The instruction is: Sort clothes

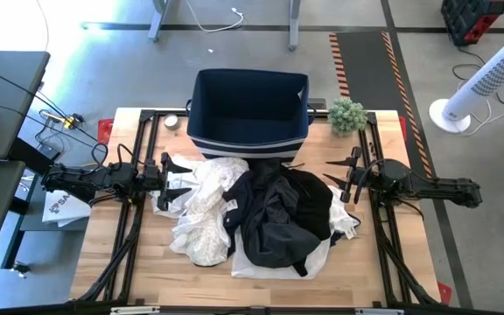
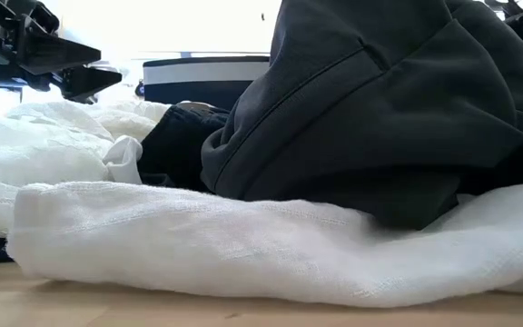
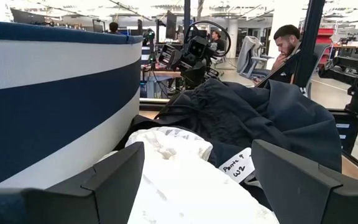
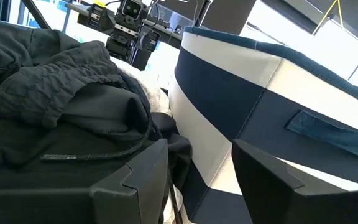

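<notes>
Sorting seems unstarted: we see the clothes (image 1: 256,214) heaped between both parted, empty jaws, the bin (image 1: 248,114) apparently empty.

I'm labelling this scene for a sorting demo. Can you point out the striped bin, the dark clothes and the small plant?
Striped bin (image 1: 248,140): high view, on its striped front wall.
Dark clothes (image 1: 278,214): high view, middle of the dark heap.
Small plant (image 1: 346,115): high view, on its green top.
</notes>
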### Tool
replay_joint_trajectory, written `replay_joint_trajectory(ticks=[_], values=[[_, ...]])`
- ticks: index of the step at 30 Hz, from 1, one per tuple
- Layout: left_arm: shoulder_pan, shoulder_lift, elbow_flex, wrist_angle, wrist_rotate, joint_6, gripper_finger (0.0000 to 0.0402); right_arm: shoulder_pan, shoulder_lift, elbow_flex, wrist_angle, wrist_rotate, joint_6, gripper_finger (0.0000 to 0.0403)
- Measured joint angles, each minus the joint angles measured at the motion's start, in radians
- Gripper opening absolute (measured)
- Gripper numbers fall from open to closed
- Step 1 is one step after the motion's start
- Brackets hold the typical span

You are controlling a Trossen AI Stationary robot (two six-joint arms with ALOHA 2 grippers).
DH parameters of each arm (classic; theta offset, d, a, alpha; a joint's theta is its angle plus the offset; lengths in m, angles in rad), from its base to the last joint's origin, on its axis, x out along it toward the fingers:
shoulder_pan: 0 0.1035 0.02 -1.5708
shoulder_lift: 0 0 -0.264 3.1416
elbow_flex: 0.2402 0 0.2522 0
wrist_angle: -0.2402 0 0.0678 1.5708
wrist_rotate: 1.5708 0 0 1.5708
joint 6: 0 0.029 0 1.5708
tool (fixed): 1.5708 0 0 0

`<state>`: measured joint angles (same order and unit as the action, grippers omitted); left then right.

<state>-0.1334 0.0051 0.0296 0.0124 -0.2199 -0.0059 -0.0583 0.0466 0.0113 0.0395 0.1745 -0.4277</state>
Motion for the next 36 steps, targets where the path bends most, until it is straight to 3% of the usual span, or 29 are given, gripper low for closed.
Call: replay_joint_trajectory(ticks=[17, 20, 25, 29, 33, 36], values=[[0.000, 0.000, 0.000, 0.001, 0.000, 0.010, 0.0296, -0.001, 0.000, 0.000, 0.006, 0.008, 0.000, 0.0177], [0.000, 0.000, 0.000, 0.001, 0.000, 0.010, 0.0296, -0.001, 0.000, 0.000, 0.072, 0.002, 0.005, 0.0177], [0.000, 0.000, 0.000, 0.015, -0.003, -0.018, 0.0296, -0.001, 0.000, 0.000, 0.515, -0.163, 0.266, 0.0177], [0.000, 0.000, 0.000, 0.015, -0.028, -0.018, 0.0296, -0.001, -0.001, 0.009, 0.873, -0.176, 0.487, 0.0177], [0.000, 0.000, 0.000, 0.014, -0.066, -0.018, 0.0296, 0.000, 0.008, 0.120, 0.847, -0.225, 0.669, 0.0177], [0.000, 0.000, 0.000, 0.014, -0.079, -0.018, 0.0296, -0.001, 0.044, 0.229, 0.714, -0.140, 0.866, 0.0177]])
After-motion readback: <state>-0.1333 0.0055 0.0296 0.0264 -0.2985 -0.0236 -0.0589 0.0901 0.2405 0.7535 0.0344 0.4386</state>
